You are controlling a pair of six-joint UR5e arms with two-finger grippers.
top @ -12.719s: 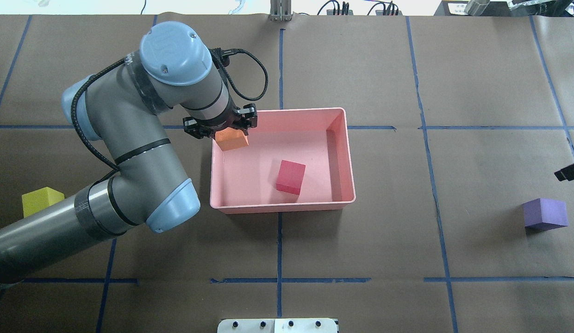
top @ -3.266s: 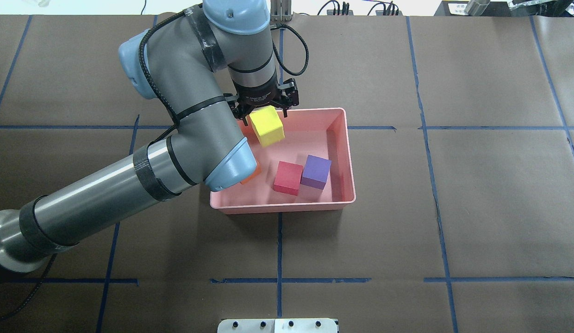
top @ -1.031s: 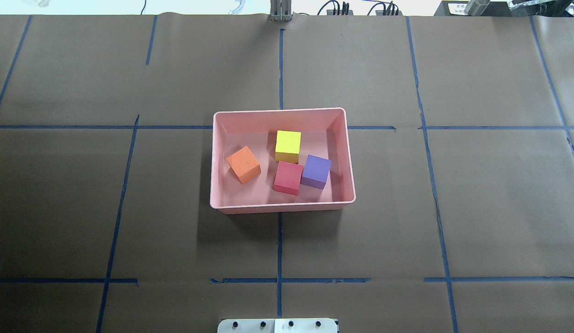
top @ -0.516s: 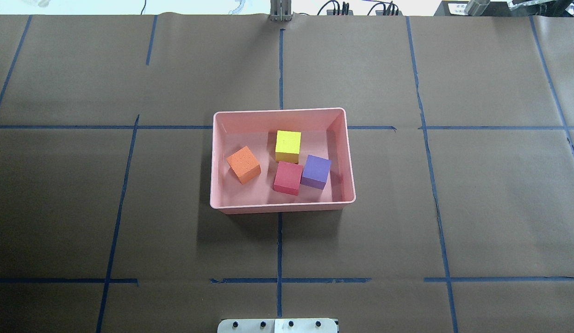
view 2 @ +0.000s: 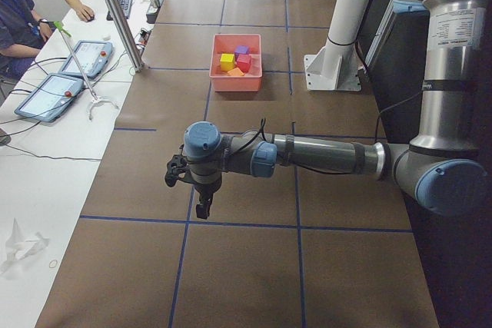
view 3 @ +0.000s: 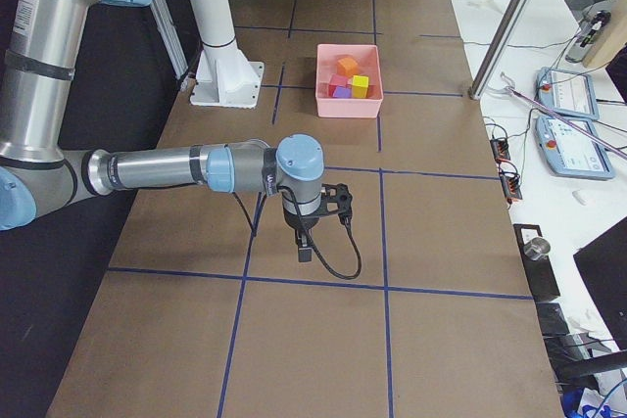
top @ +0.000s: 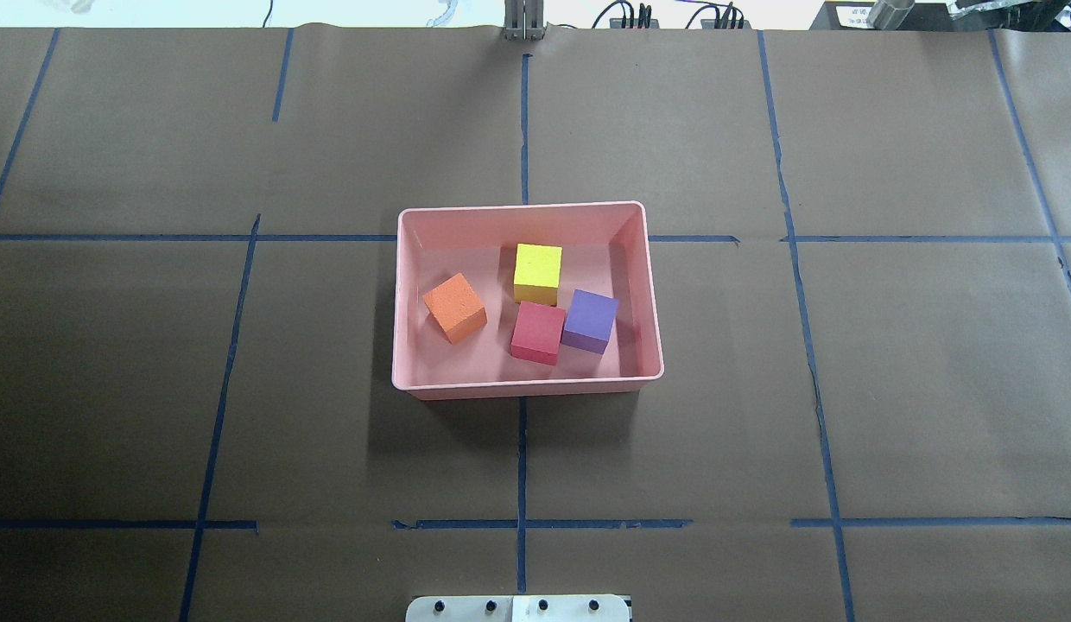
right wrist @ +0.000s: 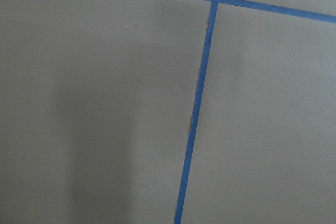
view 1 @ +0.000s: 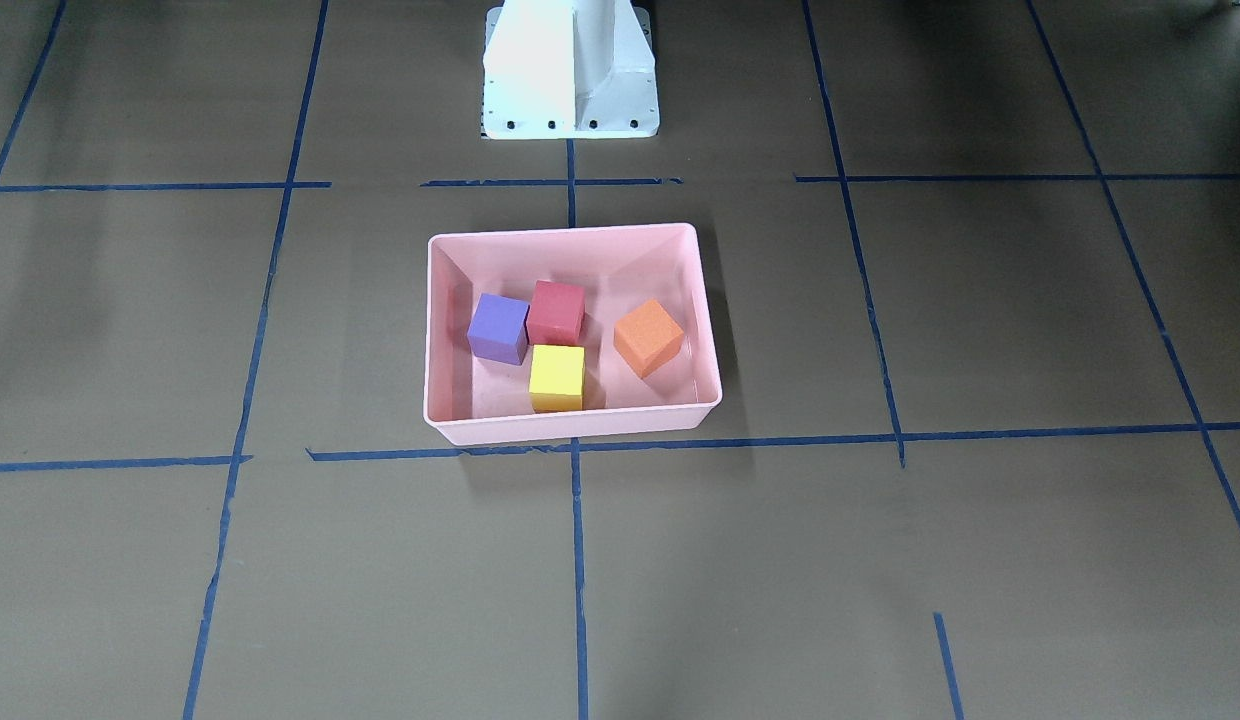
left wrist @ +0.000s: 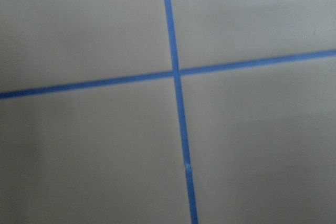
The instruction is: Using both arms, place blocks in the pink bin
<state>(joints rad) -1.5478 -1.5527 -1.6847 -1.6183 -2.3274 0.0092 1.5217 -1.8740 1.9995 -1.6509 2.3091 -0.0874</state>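
The pink bin [top: 522, 390] stands at the table's middle; it also shows in the front view [view 1: 570, 428]. All four blocks lie inside it: orange [top: 454, 307] on the left, yellow-green [top: 537, 272] at the back, red [top: 537, 331] and purple [top: 590, 320] touching side by side. Both arms are out of the overhead and front views. The left gripper [view 2: 201, 209] hangs over bare table far from the bin, and so does the right gripper [view 3: 305, 250]. Both are open. The wrist views show only brown paper and blue tape.
The white robot base [view 1: 570, 70] stands in front of the bin. Blue tape lines cross the brown table cover. A metal post [view 2: 115, 13], tablets [view 2: 77, 55] and seated operators are along the far table edge.
The left arm, which held the yellow-green block over the bin 3.3 s ago, has left the overhead view and that block lies in the bin. Only the left arm is still moving.
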